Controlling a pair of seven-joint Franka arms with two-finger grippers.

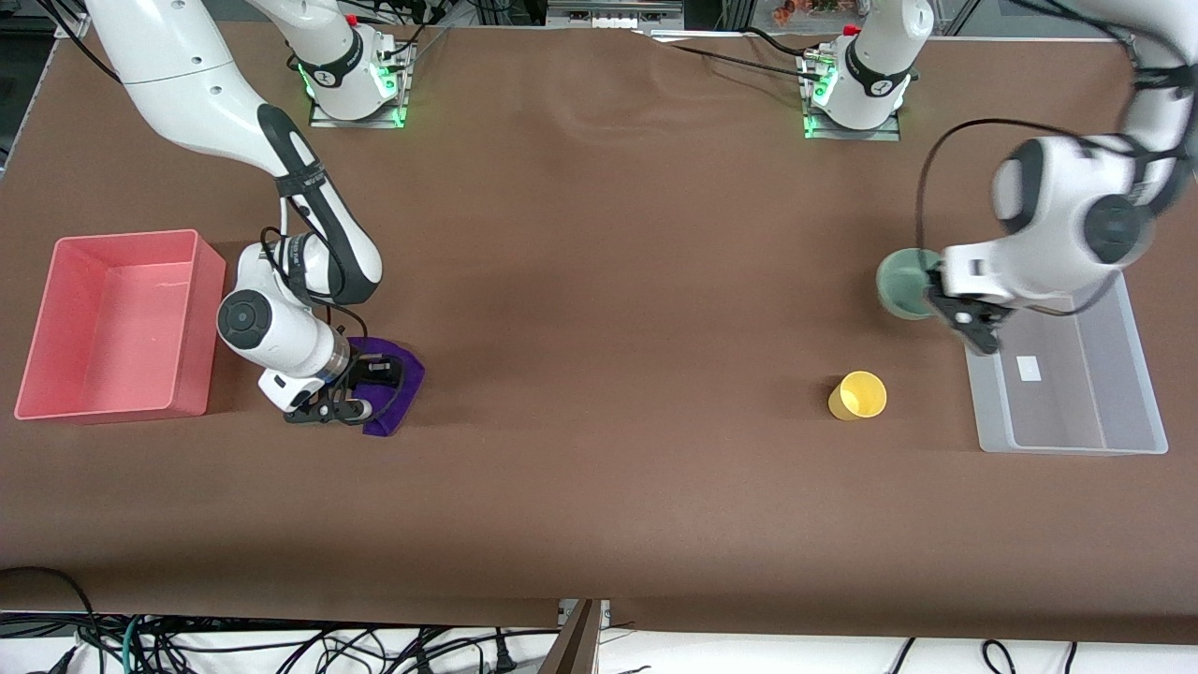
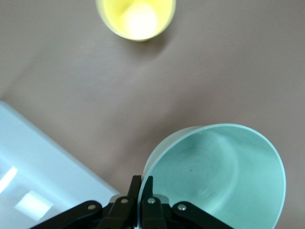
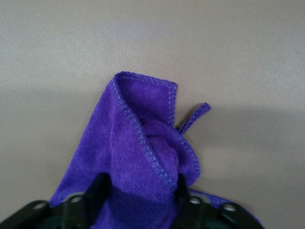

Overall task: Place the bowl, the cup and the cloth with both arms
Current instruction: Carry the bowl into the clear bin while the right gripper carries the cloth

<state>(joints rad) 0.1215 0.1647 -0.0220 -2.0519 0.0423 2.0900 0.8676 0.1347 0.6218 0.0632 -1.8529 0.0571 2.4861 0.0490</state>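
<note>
Bowl [image 1: 900,283] hung in the left gripper [image 1: 973,329], pinched by its rim and tipped on edge over bare table beside the clear bin [image 1: 1114,440]. The left wrist view showed the two fingers [image 2: 135,191] closed thinly across the bowl's [image 2: 214,176] wall, a narrow hold on smooth plastic; a quick swing toward the bin might have let it twist or slip out. The cup [image 1: 857,395] stood upright and untouched on the table, nearer the front camera than the bowl and just beside the bin's end, where a low pass by the left arm could have knocked it over.

At the right arm's end of the table, the right gripper [image 1: 360,398] was down on the cloth [image 1: 398,374], its fingers [image 3: 183,188] closing on a bunched fold [image 3: 143,157]. Most of the cloth lay slack outside the grip, so it might have pulled free on the lift or dragged across the wall of the pink bin [image 1: 56,281] beside it instead of dropping in.
</note>
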